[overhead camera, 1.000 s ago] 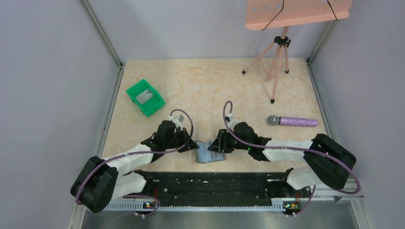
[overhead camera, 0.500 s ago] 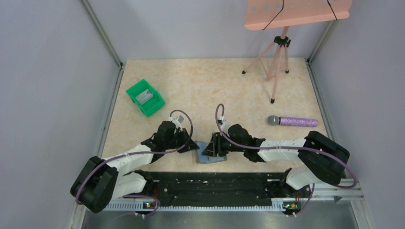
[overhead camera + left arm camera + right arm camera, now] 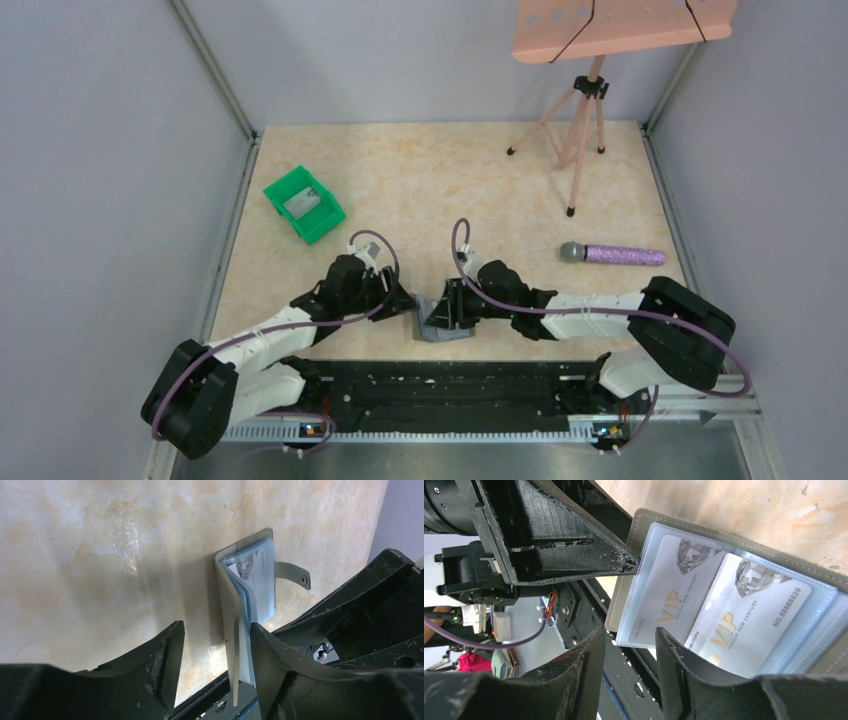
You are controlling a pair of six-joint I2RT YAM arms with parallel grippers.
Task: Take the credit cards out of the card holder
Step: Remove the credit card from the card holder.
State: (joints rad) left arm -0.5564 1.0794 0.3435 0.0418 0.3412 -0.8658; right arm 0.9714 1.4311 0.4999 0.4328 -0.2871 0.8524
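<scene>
Top external: card holder [image 3: 445,326] lies open, near-right of green bin [image 3: 304,204]; left gripper [image 3: 216,628] gapes astride its cover, right gripper [image 3: 626,636] gapes at the sleeves, so the next step is probably to pinch one card [image 3: 664,595] and slide it out.

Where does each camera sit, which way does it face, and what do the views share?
Top external: above and behind the arms, facing down on the table; left arm and right arm meet at the card holder.
Left wrist: on the left wrist, facing past the open left fingers at the card holder's edge.
Right wrist: on the right wrist, facing the card holder with two VIP cards; right fingers below.
Shared: all show the card holder.
</scene>
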